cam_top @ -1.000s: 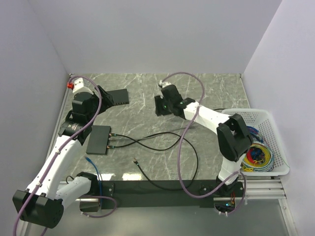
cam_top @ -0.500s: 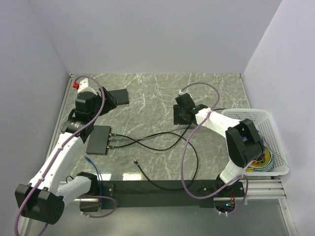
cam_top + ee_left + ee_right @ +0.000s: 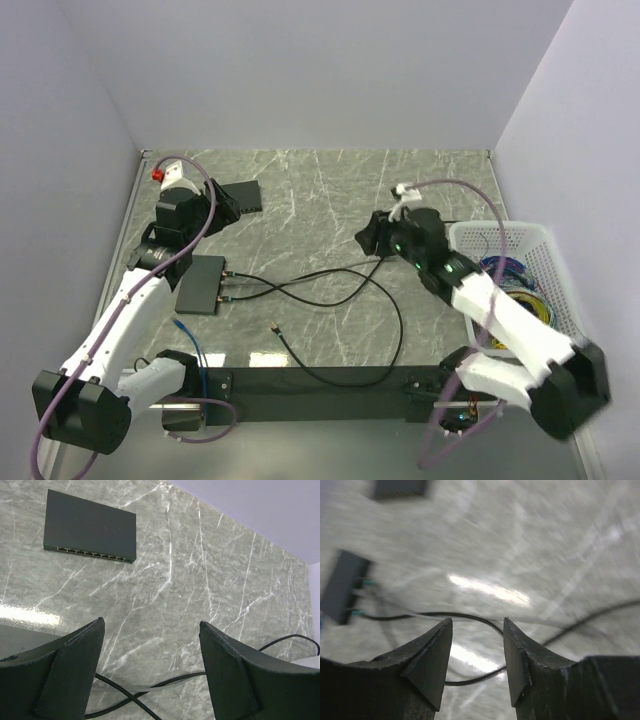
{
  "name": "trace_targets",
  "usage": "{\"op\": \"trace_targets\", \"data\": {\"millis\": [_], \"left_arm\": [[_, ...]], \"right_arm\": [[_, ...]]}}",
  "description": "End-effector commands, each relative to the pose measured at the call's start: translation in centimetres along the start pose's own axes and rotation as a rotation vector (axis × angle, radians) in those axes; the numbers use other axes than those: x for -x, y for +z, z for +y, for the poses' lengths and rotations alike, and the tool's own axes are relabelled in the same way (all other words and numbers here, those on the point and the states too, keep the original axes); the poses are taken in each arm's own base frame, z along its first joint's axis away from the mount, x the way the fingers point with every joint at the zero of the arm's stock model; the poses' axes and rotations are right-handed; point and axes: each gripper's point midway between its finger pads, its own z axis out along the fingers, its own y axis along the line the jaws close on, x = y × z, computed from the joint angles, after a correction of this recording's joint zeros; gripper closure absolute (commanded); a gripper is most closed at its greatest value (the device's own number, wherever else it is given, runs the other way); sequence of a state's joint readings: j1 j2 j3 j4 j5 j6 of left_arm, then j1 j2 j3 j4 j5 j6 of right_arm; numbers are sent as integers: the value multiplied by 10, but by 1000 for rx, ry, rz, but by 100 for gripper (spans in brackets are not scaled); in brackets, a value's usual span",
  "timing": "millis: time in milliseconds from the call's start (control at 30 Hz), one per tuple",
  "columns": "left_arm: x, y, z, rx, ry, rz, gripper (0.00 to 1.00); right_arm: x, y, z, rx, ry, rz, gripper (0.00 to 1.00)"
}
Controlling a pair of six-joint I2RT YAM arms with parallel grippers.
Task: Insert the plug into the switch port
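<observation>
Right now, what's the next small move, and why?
Probably lower the right claw toward the plug: it lies loose on the table, apart from the switch, and that claw is open and empty.

Plug (image 3: pixel 273 325) lay free on the table (image 3: pixel 300 190), near-centre. Switch (image 3: pixel 200 284) sat to its left, two cables (image 3: pixel 229 272) already seated. Basket (image 3: pixel 522 231) of coloured wires (image 3: pixel 520 312) stood at right edge.

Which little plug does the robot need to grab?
Look at the near edge of the marble table, a little left of the middle. The plug lies loose there, a tiny pale tip on a thin black cable. The loose tip to its left is on a blue cable instead.
</observation>
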State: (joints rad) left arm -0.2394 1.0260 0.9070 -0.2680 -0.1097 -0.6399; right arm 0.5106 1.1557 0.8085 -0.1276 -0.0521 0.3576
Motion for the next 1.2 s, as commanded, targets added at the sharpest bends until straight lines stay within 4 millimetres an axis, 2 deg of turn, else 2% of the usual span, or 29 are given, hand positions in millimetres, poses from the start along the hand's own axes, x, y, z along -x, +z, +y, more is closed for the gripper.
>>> {"op": "trace_targets", "data": {"millis": [0, 33, 67, 133, 333, 367, 433, 467, 567, 800, 1000, 1167], "left_arm": [[2, 4, -3, -21, 3, -18, 17], [4, 4, -2, -14, 1, -24, 17], [4, 4, -1, -7, 0, -25, 17], [5, 3, 2, 6, -2, -35, 16], [16, -4, 16, 83, -11, -91, 12], [19, -6, 19, 102, -13, -109, 12], [24, -10, 22, 119, -16, -133, 12], [28, -12, 26, 139, -16, -153, 12], [39, -22, 31, 169, -20, -205, 12], [64, -43, 35, 222, -4, -279, 12], [74, -56, 38, 250, 28, -301, 12], [80, -66, 50, 322, 84, -314, 12]], "right_arm": [[43, -51, 58, 264, -101, -268, 46], [42, -61, 68, 298, -111, -294, 46], [36, -66, 70, 311, -113, -306, 45], [40, -87, 79, 360, -109, -357, 44], [25, -113, 86, 451, -41, -357, 39], [17, -112, 84, 451, -5, -345, 30], [19, -120, 83, 468, 34, -386, 17], [11, -117, 79, 468, 65, -375, 10], [11, -124, 80, 487, 77, -394, 2], [7, -128, 68, 424, 89, -375, 0], [1, -125, 69, 428, 62, -347, 0], [0, -123, 71, 433, 55, -336, 0]]}}
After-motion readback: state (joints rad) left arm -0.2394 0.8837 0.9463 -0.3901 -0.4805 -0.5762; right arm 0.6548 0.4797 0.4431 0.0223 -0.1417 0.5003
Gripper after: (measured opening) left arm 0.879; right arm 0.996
